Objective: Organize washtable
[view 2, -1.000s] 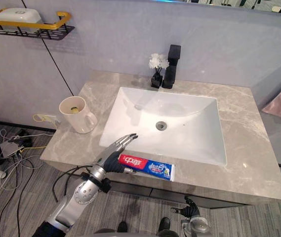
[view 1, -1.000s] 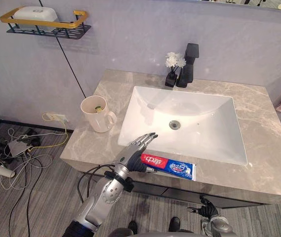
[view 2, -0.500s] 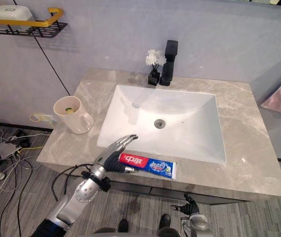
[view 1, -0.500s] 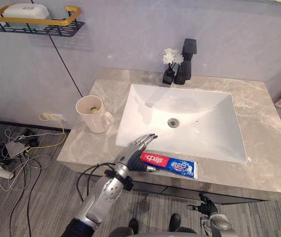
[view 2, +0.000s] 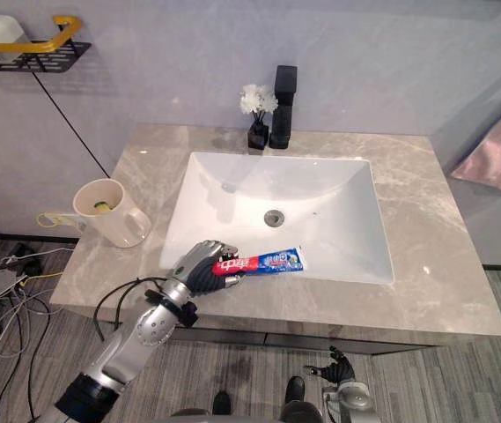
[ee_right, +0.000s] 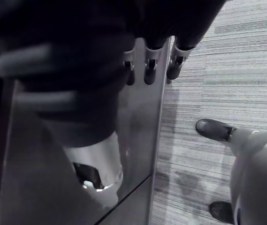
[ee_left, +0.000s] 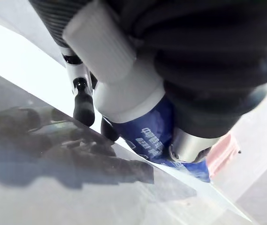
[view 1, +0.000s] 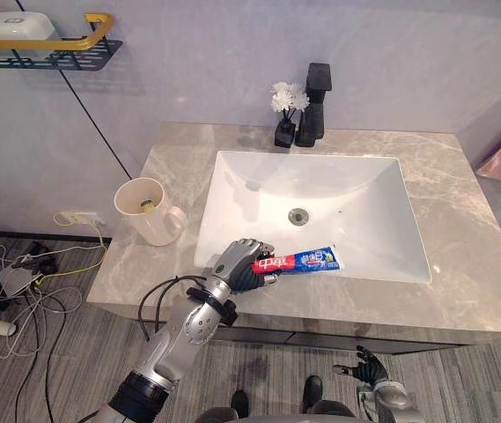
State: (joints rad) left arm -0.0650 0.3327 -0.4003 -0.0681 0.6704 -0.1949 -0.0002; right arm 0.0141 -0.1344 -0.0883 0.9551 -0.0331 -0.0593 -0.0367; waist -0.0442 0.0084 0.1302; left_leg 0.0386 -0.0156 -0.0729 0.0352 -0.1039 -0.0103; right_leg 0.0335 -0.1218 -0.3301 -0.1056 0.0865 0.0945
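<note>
Red-and-blue toothpaste tube (view 1: pixel 307 260) — red end clenched in my left robot hand (view 1: pixel 237 263), just over the front rim of the white ceramic basin (view 1: pixel 364 203).
I'd hold the curl firm and swing it level toward the cream ceramic mug (view 1: pixel 153 227).

The red end of the toothpaste tube (view 1: pixel 310 261) is buried in the left hand (view 1: pixel 238 264), the wall shelf (view 1: pixel 49 46) gets clipped by the edge, and what's in the mug (view 1: pixel 151 220) can't be made out.

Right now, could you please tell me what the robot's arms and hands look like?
The left arm is a silver-grey tube with a dark band at the wrist. The left hand has silver fingers with dark tips and a dark ribbed cover behind them. The right hand has the same silver, dark-tipped fingers.
</note>
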